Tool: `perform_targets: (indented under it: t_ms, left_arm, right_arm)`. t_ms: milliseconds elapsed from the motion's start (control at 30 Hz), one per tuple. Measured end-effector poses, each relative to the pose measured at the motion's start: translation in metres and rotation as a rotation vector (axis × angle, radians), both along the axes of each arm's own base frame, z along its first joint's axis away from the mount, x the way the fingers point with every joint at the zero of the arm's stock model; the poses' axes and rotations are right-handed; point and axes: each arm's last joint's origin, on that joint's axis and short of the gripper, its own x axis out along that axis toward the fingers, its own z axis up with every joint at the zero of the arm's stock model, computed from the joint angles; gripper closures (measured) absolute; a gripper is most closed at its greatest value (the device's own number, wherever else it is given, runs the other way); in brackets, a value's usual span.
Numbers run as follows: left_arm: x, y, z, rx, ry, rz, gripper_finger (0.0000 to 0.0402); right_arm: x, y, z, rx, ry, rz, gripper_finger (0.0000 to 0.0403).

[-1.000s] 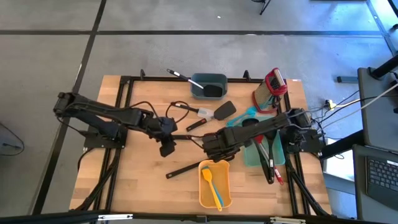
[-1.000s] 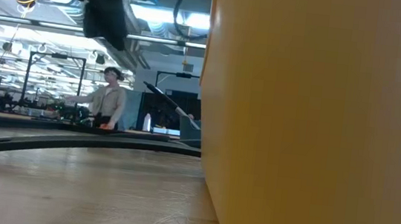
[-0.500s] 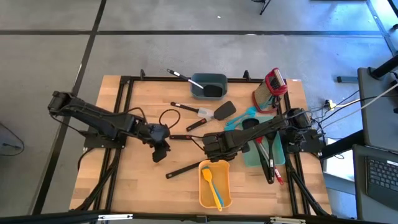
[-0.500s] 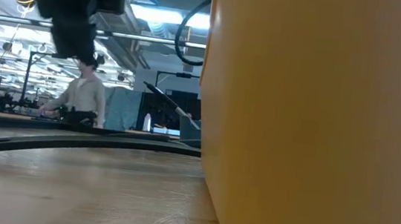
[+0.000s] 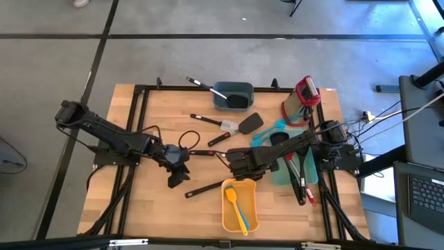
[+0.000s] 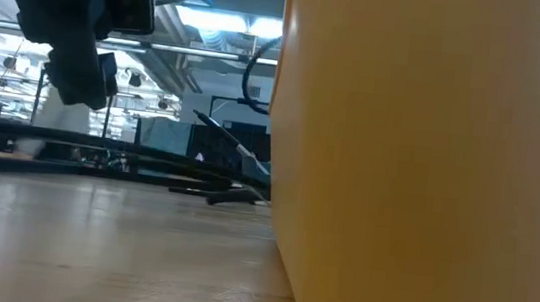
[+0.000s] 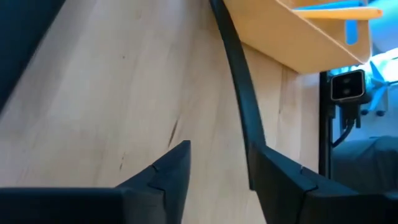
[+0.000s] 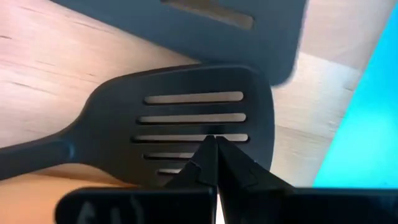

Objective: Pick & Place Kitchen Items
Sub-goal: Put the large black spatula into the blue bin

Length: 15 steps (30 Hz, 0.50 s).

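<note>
A long black utensil point(image 5: 207, 187) lies with its handle tipped up off the wooden table beside the orange bin point(image 5: 239, 205), which holds a teal and orange spatula point(image 5: 238, 208). My left gripper point(image 5: 175, 177) hangs low at the utensil's handle end and is open. In the left wrist view point(image 7: 217, 168) the handle point(image 7: 239, 81) runs up to one finger point(image 7: 273, 180). My right gripper point(image 5: 236, 163) is shut. In the right wrist view point(image 8: 211, 152) its tips stand over the head of a black slotted turner point(image 8: 186, 118) that lies on the table. My left gripper is open, and the black handle's end point(image 7: 254, 155) lies right by the inner side of one finger; I cannot tell whether they touch. My right gripper points its shut fingertips at the slotted turner's head point(image 8: 205, 134); I cannot tell whether they touch it.
A teal tray point(image 5: 291, 167) at the right holds several utensils. A grey bin point(image 5: 232, 96) with a ladle and a red-topped holder point(image 5: 305, 92) stand at the far edge. A white spatula point(image 5: 222, 123) and a black turner point(image 5: 248, 123) lie mid-table. A dark grey turner point(image 8: 205, 31) lies beyond the slotted one.
My left gripper has gone toward the table's near and left edges and has come down closer to the table. In the low view the long black handle now shows higher against the table line than before.
</note>
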Motion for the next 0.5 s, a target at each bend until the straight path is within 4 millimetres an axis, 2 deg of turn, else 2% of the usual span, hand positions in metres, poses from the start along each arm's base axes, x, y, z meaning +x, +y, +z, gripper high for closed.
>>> perform_targets:
  t_ms: [133,333,500]
  left_arm:
    - [0.003,0.000,0.001,-0.004,-0.023,-0.004,0.0211]
    - [0.006,0.010,0.001,-0.060,-0.011,0.096,0.0179]
    - [0.016,0.023,-0.002,-0.231,-0.007,0.146,0.0166]
  right_arm:
    - [-0.003,0.000,-0.009,0.022,-0.007,-0.018,0.0403]
    - [0.000,0.001,-0.013,0.019,-0.056,-0.016,0.0403]
    - [0.002,0.002,-0.017,0.012,-0.069,-0.016,0.0403]
